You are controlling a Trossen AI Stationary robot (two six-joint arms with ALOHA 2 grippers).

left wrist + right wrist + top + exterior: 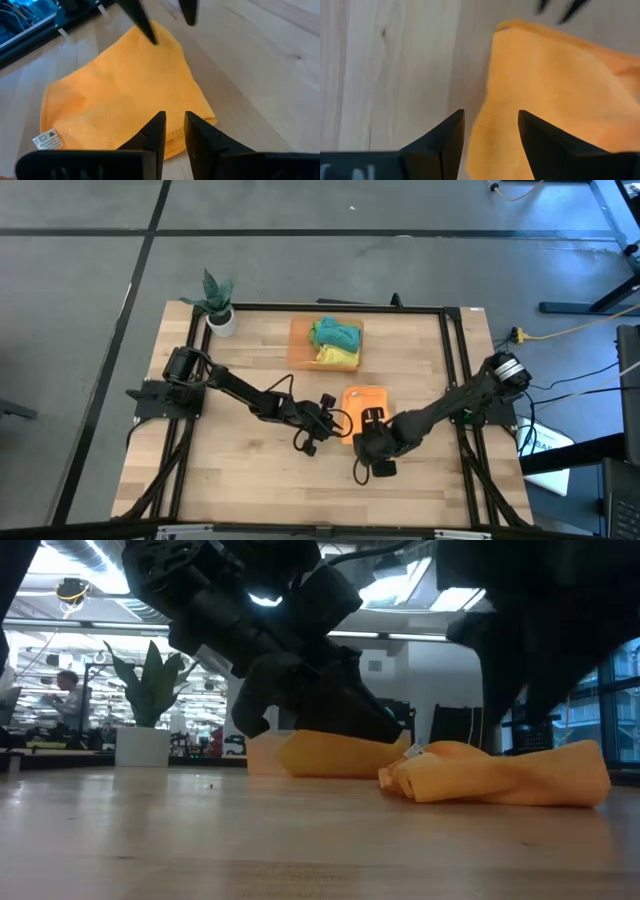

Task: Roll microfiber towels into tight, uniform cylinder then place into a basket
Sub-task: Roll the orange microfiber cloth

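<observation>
Both grippers (173, 125) (490, 125) open — over orange towel (362, 399)

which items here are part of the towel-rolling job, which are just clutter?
Job:
- orange towel, rumpled on the table between both grippers
- orange basket, holding teal towel and yellow towel
- left gripper, right gripper, both at the orange towel's edges

Clutter:
- potted plant, at a table corner

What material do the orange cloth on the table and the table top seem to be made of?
Orange cloth: soft woven fabric, likely microfiber; matte, finely textured, crumpling into folds, with a sewn white label. Light wooden table top: wood planks with visible grain, seams and a knot, smooth and slightly satin; whether solid or laminate is unclear.
</observation>
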